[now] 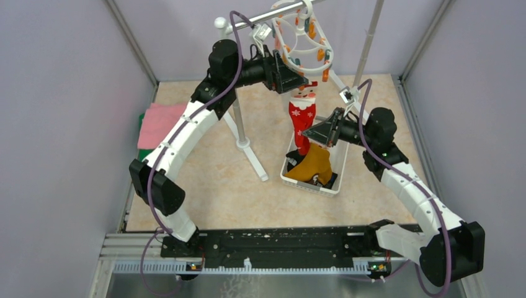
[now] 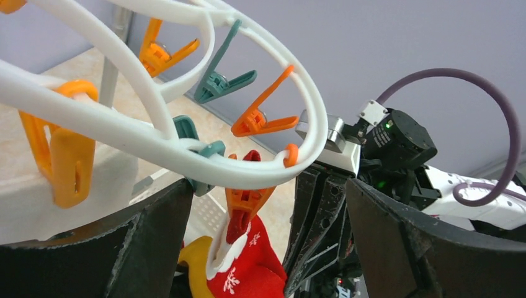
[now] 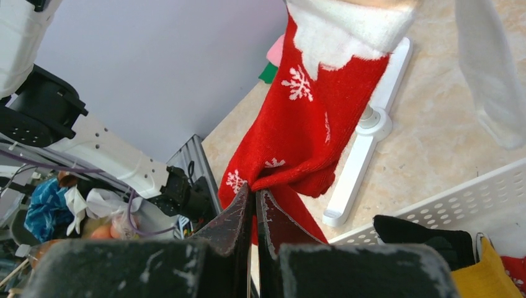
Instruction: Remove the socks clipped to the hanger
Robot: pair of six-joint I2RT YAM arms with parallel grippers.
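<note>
Unclipping step. Right hand (image 3: 253, 195) pinched shut on red sock (image 3: 310, 124), which hangs from orange clip (image 2: 245, 208) at six o'clock of hanger (image 2: 155, 139) (basket (image 1: 304, 184) beneath). Left hand (image 2: 267, 205) wide, flanking clip. Next move likely requires squeezing the clip.

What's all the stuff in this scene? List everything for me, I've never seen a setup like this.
rack: one, grey-white, standing in the middle.
hanger: one, white, hung on the rack's top bar.
clips: several, orange and teal, along the hanger.
red sock: one, white cuff, hanging from an orange clip.
basket: one, white, below the red sock.
yellow sock: one, in the basket.
black sock: one, in the basket.
cloths: two, pink and green, far left.
left arm: one, white and black, jaws open by the hanger.
right arm: one, white and black, jaws shut on the red sock.
</note>
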